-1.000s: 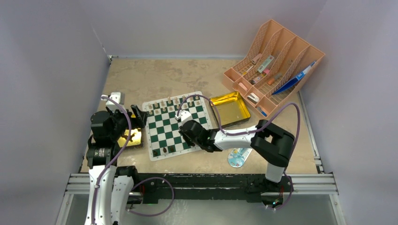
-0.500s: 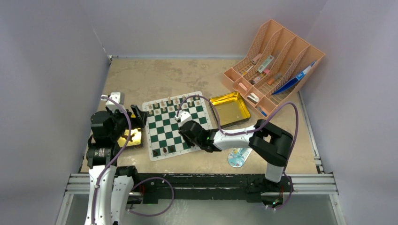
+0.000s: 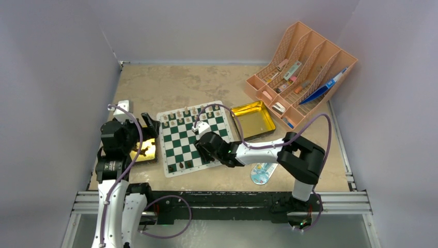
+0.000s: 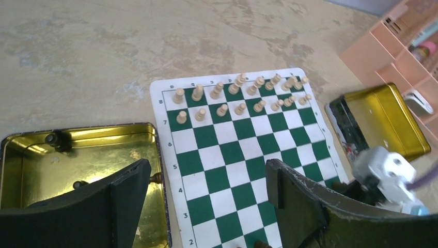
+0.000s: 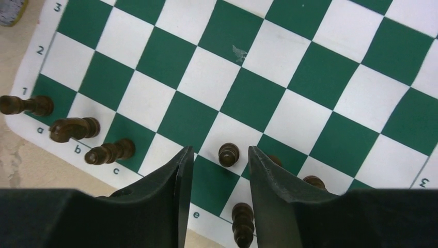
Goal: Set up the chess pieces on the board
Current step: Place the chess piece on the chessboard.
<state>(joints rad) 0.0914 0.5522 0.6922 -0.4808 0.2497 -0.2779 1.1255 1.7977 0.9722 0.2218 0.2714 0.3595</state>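
Already light pieces (image 4: 240,108) are lining the board's (image 4: 227,155) far rows; half-parted right fingers (image 5: 268,181) are flanking a free near pawn (image 5: 228,154); wide, empty left fingers (image 4: 297,201) are hovering over dark pieces (image 4: 58,139) lying in the left tin (image 4: 103,150).

Open middle, crowded ends
The middle squares of the board (image 3: 178,144) stood bare, leaving a claw room to pass. Tan pieces (image 4: 198,92) packed its two far rows; dark pieces (image 5: 72,128) dotted the near edge, one standing between the right claw (image 5: 219,151)'s parted fingers (image 5: 170,181). The left tin (image 4: 93,155) and right tin (image 3: 253,121) sat just beside its flanks.
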